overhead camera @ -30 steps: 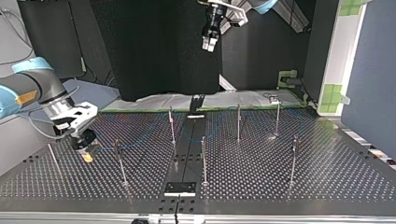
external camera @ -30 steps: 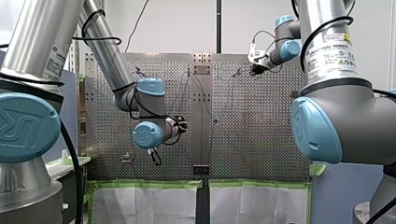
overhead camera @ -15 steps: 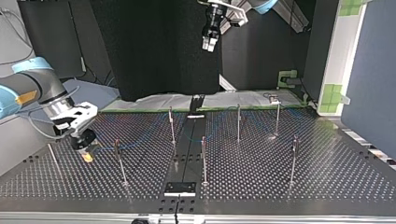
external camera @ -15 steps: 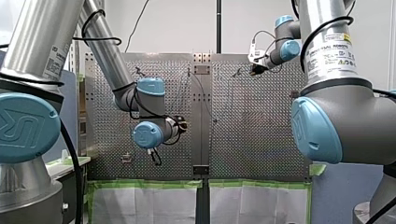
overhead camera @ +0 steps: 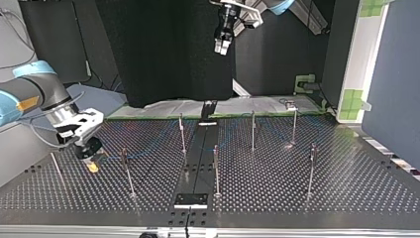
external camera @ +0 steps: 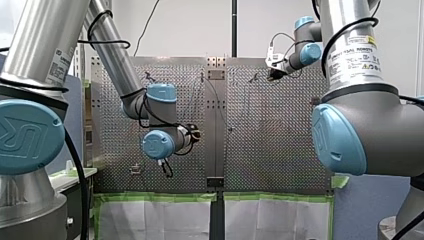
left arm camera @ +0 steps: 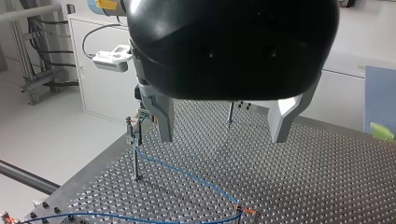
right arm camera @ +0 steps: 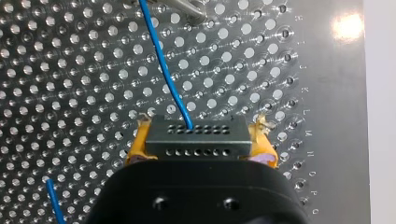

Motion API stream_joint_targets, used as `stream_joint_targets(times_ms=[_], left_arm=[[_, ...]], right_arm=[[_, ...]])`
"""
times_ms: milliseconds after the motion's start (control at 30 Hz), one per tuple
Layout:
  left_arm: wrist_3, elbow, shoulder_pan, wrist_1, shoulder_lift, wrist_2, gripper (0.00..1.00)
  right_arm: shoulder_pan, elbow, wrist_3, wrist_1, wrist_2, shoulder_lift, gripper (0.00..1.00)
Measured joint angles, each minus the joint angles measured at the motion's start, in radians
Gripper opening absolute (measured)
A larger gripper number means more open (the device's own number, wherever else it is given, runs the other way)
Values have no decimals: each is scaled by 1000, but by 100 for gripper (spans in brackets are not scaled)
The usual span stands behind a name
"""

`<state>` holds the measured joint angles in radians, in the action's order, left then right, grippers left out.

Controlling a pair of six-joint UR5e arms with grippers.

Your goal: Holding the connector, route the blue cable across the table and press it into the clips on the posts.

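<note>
The blue cable looks thin, light and limp, so expect it to sag and trail wherever you lead it. The rigid connector is the place to hold. Your right gripper pinches that connector between yellow pads, low over the table at the top view's left. Its long axis spans pad to pad, and the cable leaves it pointing ahead, toward the posts. Your left gripper hangs high, fingers spread, holding nothing.

My left gripper raised high, fingers spread wide, my right gripper low, yellow pads clamped
</note>
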<state>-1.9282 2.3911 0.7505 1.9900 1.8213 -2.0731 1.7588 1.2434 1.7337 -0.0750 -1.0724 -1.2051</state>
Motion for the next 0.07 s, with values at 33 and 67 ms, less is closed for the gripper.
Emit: stream_joint_targets(times_ms=[33,67], left_arm=[[0,0,0,0,0,0,100],[0,0,0,0,0,0,100]], right_arm=[[0,0,0,0,0,0,0],[0,0,0,0,0,0,0]])
